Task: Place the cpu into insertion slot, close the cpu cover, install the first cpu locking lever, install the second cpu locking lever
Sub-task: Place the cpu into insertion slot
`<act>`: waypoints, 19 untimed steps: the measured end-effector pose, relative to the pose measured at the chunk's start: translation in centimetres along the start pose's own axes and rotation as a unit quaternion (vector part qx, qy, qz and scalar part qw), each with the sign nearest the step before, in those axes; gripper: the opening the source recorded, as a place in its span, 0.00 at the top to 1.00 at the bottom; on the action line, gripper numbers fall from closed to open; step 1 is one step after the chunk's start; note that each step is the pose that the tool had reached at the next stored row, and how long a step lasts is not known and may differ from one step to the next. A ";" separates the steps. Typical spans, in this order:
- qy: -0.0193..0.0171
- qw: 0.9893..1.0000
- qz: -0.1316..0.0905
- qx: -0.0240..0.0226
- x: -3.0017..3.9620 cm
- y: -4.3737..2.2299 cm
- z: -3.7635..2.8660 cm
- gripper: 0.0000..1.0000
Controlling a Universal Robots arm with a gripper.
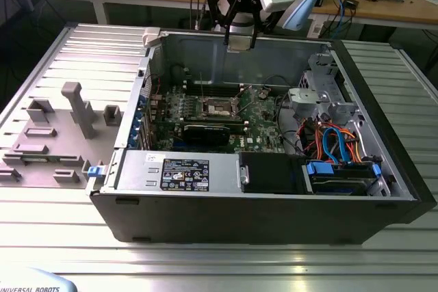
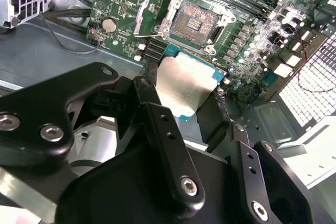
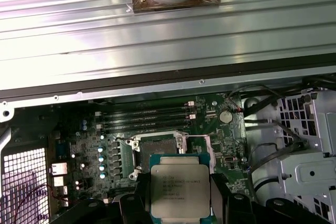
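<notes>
Step one is what's going on here. The gripper [image 2: 186, 106] has its two black fingers [image 2: 157, 124] clamped on opposite edges of the cpu [image 2: 184, 85], and the chip is carried flat with its silver lid facing up at the first wrist camera. In the exterior view the whole thing hangs high over the open computer case [image 1: 274, 217], well clear of the green motherboard [image 1: 263, 124]. The insertion slot [image 2: 191, 22] sits below the gripper and a bit ahead of the chip, bare, with its contact field exposed. The cpu cover [image 2: 149, 14] looks flipped up at one side of the slot, so nothing's blocking the way in. The memory slots [image 3: 144, 116] run just beyond the socket. My read is that getting it seated calls for centring the chip dead over the socket, squaring its edges to the rim, and coming straight down gently. Those contacts won't forgive a tilted or sideways landing. I can't make out the locking levers well enough to say how they sit.
</notes>
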State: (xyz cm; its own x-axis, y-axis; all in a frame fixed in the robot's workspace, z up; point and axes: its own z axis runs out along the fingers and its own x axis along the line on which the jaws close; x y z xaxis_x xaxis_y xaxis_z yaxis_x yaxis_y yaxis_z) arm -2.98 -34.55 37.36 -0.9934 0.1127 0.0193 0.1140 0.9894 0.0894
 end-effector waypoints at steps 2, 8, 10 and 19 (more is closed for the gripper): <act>0.000 1.000 0.000 0.000 0.00 0.00 0.00 0.46; 0.000 1.000 0.001 0.000 0.00 0.00 0.00 0.46; 0.000 1.000 0.003 0.000 0.00 0.00 0.00 0.46; -0.002 1.000 0.019 0.000 0.00 0.00 0.00 0.46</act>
State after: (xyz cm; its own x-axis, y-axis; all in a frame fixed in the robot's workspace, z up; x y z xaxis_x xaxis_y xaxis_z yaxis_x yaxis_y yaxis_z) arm -2.98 -34.55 37.36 -0.9885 0.1497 0.0193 0.1508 0.9845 0.0893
